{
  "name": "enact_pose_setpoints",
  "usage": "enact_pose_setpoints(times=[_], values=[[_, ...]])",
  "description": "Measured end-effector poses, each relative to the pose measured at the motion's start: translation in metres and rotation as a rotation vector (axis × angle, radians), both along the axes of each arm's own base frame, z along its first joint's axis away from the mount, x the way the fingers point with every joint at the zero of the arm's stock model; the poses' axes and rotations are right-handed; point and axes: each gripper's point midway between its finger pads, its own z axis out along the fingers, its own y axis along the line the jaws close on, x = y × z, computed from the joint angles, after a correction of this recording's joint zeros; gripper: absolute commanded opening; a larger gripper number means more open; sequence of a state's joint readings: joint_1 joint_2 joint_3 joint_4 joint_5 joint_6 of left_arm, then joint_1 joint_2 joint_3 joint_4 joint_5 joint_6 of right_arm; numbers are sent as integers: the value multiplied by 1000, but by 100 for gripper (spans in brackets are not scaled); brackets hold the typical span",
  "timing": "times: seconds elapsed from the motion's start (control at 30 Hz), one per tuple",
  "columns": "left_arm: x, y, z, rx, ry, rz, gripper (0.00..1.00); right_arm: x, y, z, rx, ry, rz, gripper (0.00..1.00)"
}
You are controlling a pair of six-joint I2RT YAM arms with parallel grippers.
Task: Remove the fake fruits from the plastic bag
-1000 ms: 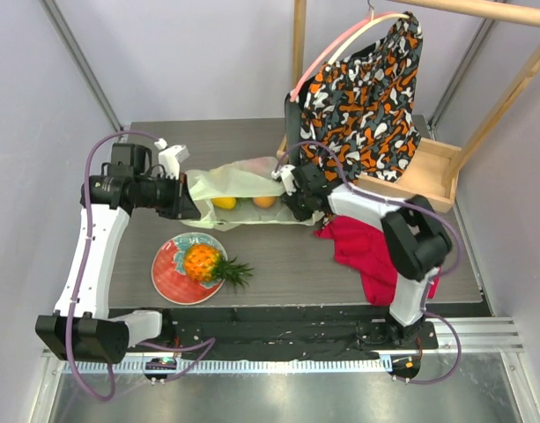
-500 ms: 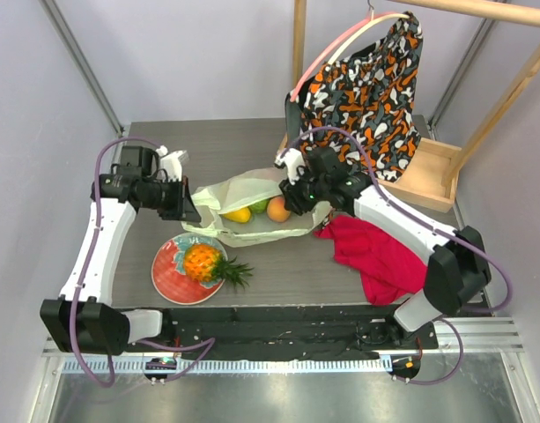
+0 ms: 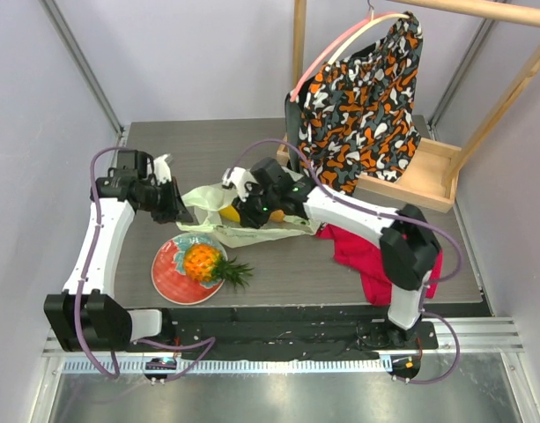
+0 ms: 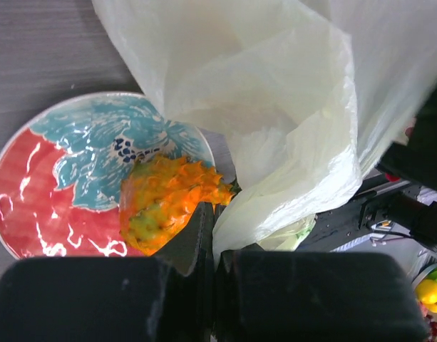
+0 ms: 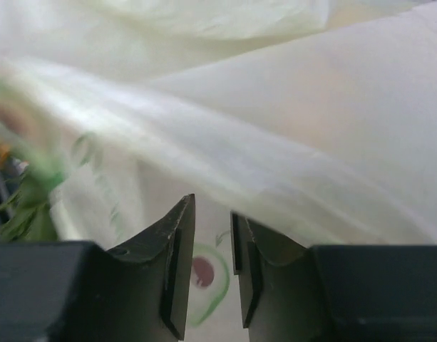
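Note:
The pale yellow-green plastic bag [image 3: 268,233] lies crumpled at mid-table. My left gripper [image 3: 178,208] is shut on the bag's left edge; in the left wrist view its jaws [image 4: 214,214] pinch the film [image 4: 275,107]. My right gripper [image 3: 238,208] hangs over the bag's left half. In the right wrist view its jaws [image 5: 212,208] stand narrowly apart with only bag film [image 5: 289,142] ahead and nothing clamped. A yellow-orange fruit [image 3: 226,212] peeks out beside that gripper. The orange pineapple [image 3: 203,263] [image 4: 168,206] lies on the red-and-teal plate [image 3: 168,278] [image 4: 54,185].
A red cloth [image 3: 375,256] lies right of the bag under the right arm. The patterned garment [image 3: 362,97] hangs on a wooden rack [image 3: 428,172] at the back right. The plate sits close to the near table edge.
My right arm has swung left across the bag, from its right end to its left half, and its jaws have narrowed. The fruits seen inside earlier are now mostly covered. The left gripper keeps its hold.

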State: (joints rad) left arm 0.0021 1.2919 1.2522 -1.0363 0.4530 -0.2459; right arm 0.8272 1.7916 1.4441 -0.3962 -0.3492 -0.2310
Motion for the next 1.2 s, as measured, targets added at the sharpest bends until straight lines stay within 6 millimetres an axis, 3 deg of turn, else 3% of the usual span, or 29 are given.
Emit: enact_pose_setpoints(times=[0.07, 0.1, 0.2, 0.5, 0.57, 0.63, 0.67, 0.77, 0.93, 1.07, 1.2], values=[[-11, 3, -4, 0, 15, 12, 0, 10, 10, -17, -31, -1, -21, 56], [-17, 5, -5, 1, 18, 19, 0, 17, 14, -26, -50, -3, -35, 67], [-31, 9, -6, 0, 18, 38, 0, 37, 24, -45, -86, -12, -83, 75], [-33, 10, -9, -30, 26, 51, 0, 61, 32, -72, -148, -53, -163, 79], [-33, 8, -9, -40, 28, 46, 0, 62, 36, -79, -159, -61, -166, 72], [-34, 8, -11, -46, 31, 44, 0, 63, 41, -88, -170, -72, -163, 58], [-34, 7, -11, -49, 32, 42, 0, 62, 43, -93, -176, -77, -159, 45], [-33, 6, -12, -54, 28, 40, 0, 60, 46, -100, -188, -83, -145, 25], [-31, 6, -13, -58, 21, 38, 0, 59, 47, -93, -190, -120, -104, 13], [-24, 6, -16, -60, 21, 40, 0, 46, 33, -68, -187, -143, -69, 8], [-13, 7, -16, -59, 18, 41, 0, 28, 8, -14, -146, -200, -50, 11]])
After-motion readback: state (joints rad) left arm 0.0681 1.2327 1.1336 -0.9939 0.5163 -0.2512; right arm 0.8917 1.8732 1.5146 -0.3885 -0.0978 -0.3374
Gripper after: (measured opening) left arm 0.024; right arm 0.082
